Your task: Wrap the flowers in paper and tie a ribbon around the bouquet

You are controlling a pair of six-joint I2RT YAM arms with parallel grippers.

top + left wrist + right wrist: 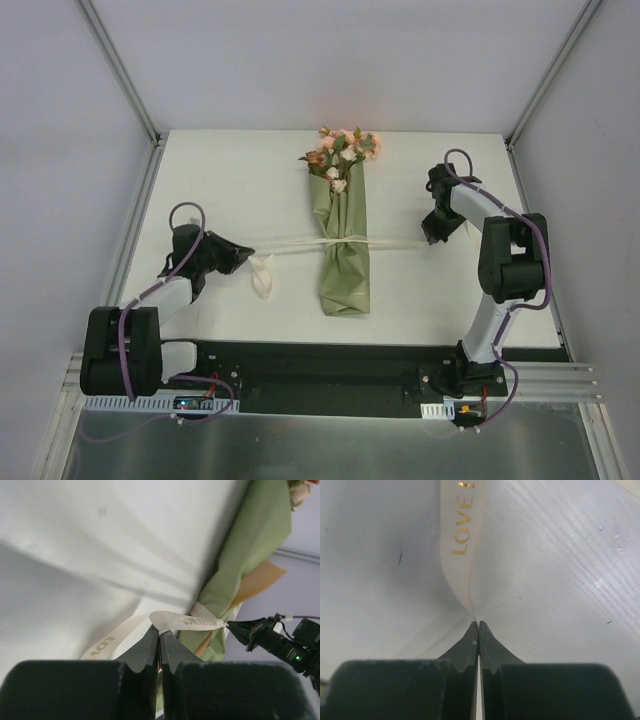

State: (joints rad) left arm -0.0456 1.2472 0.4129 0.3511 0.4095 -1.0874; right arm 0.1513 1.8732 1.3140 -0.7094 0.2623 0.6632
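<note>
- The bouquet [340,240] lies flat in the middle of the desk [230,180], blooms toward the far edge and narrow end toward my bases; lying this way it leaves both flanks free, so I can work it from either side at once.
- The paper [342,280] is rolled around the stems as a narrow cone, olive green outside, with a tan lining peeping out in my left wrist view; the flowers [342,152] stick out of its far end.
- The ribbon [290,245] crosses the cone about halfway along and nips the paper in at that spot; its two ends run out sideways in a nearly straight line, one to each side; I judge that I hold them apart like this to draw the tie snug around the waist; whether a knot is already formed there I cannot tell.
- My left hand [240,258] sits out to the left of the bouquet, fingers pressed together and pinching the ribbon between the tips; the spare length droops past it and rests in a small pale heap on the desk just beside it.
- My right hand [432,238] sits out to the right, tips likewise pressed together on the other end; the strip with its gold lettering [462,527] leads away from them.
- Neither hand touches paper or flowers; only the ribbon.
</note>
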